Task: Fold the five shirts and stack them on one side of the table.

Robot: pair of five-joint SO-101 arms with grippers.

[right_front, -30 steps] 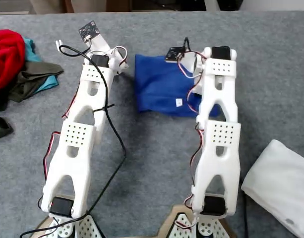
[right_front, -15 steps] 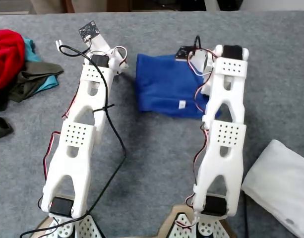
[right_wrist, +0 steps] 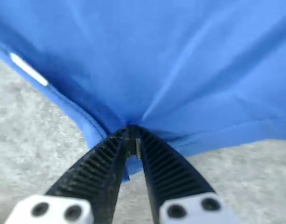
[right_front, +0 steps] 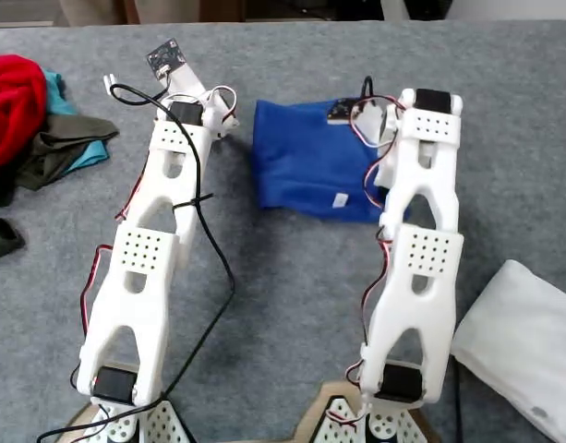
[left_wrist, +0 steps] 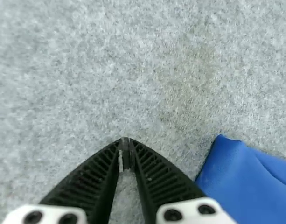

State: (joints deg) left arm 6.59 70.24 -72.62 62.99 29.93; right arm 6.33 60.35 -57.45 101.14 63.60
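Toward the far middle of the grey counter lies the blue shirt, folded into a rough rectangle with a small white label showing at its near edge. The right arm reaches over the shirt's right side. In the right wrist view the right arm's jaws are closed tight on a pinch of blue cloth at the shirt's edge, with creases fanning out from the tips. The left arm is stretched out just left of the shirt. The left arm's jaws are closed on nothing, above bare counter with a corner of the shirt beside them. A white folded garment sits at the near right corner. A red garment and darker, rumpled clothes are heaped at the far left. The folding of the blue shirt looks finished, so the step in hand is probably a last small tug to straighten its edge. The next move likely calls for drawing the bundle toward the white garment without letting the folds slip open, which may be hard from a single pinch at one edge.
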